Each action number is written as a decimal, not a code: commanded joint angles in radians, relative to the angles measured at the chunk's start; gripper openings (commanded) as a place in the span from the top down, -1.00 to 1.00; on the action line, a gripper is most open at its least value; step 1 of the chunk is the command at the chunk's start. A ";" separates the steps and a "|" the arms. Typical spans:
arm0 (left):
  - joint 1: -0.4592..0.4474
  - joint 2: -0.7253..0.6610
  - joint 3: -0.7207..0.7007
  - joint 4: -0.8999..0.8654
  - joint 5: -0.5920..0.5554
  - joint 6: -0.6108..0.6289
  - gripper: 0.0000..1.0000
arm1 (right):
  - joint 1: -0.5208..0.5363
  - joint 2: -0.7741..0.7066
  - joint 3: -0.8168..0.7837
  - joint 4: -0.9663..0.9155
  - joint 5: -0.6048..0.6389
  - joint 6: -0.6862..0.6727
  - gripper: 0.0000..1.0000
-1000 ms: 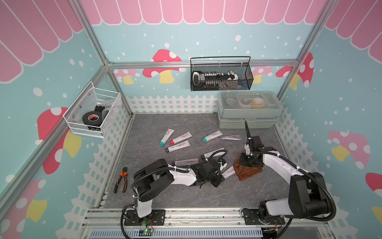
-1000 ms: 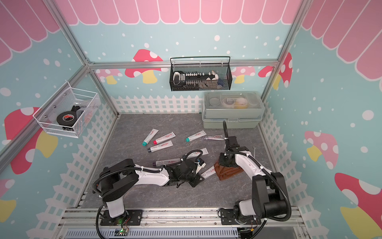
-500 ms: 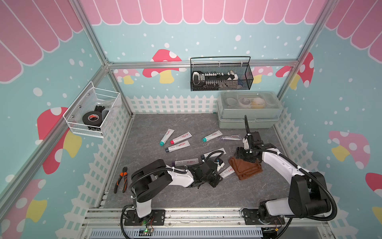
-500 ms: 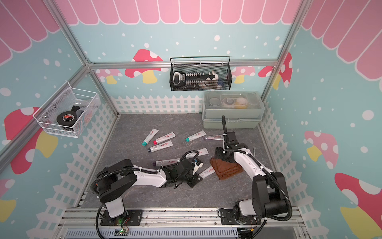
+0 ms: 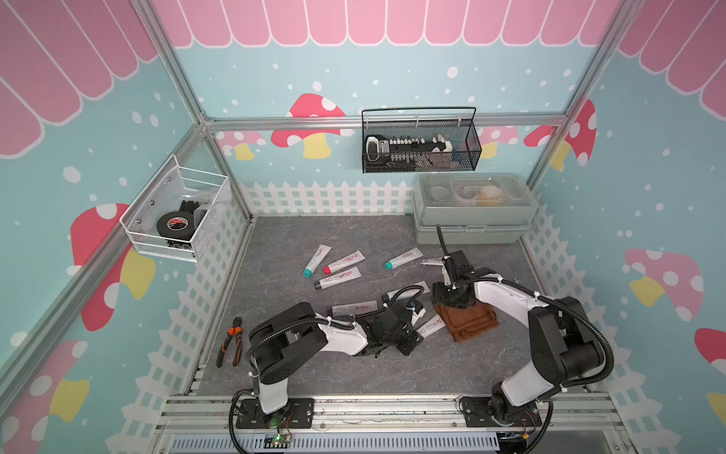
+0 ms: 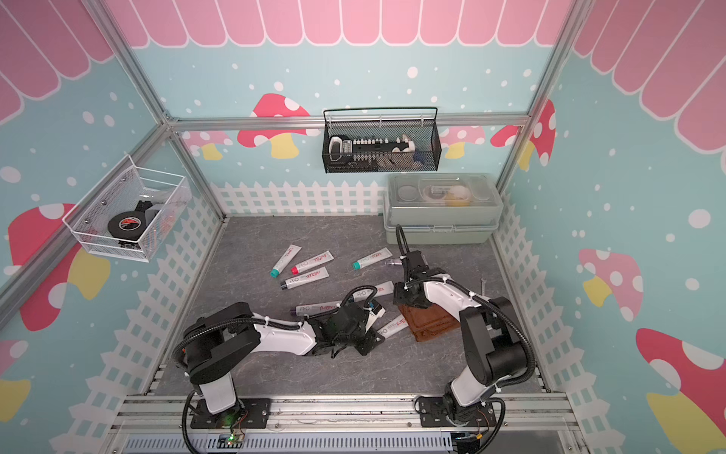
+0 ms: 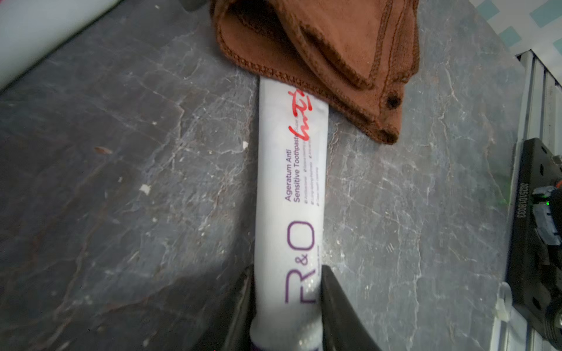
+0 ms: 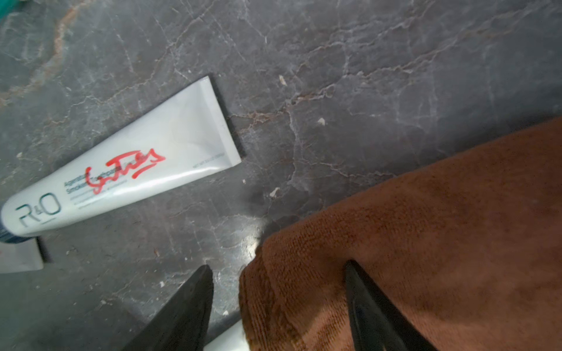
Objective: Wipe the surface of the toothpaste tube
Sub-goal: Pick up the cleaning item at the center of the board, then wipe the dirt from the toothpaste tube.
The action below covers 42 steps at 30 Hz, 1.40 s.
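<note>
Left gripper (image 7: 286, 307) clamped on tube (image 7: 290, 188) near the cap end, one finger on each side. Tube flat on the gray floor (image 7: 121, 182). In both top views, tube (image 5: 432, 326) (image 6: 394, 327) in the lower half, a little right of the middle. Far end tucked under the edge of brown cloth (image 7: 334, 45). Right gripper (image 8: 276, 304) with jaws apart at the cloth's corner, one finger over cloth, the other over bare floor. Contact with the cloth not possible to tell.
</note>
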 commanded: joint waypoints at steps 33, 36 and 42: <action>0.017 0.028 0.033 -0.050 0.018 -0.005 0.33 | 0.014 -0.361 -0.124 -0.143 -0.253 -0.083 1.00; 0.017 0.032 0.038 -0.048 0.019 -0.003 0.33 | 0.017 -0.373 -0.161 -0.136 -0.281 -0.082 1.00; 0.017 0.054 0.045 -0.044 0.022 -0.009 0.33 | 0.029 -0.276 -0.228 -0.040 -0.371 -0.054 1.00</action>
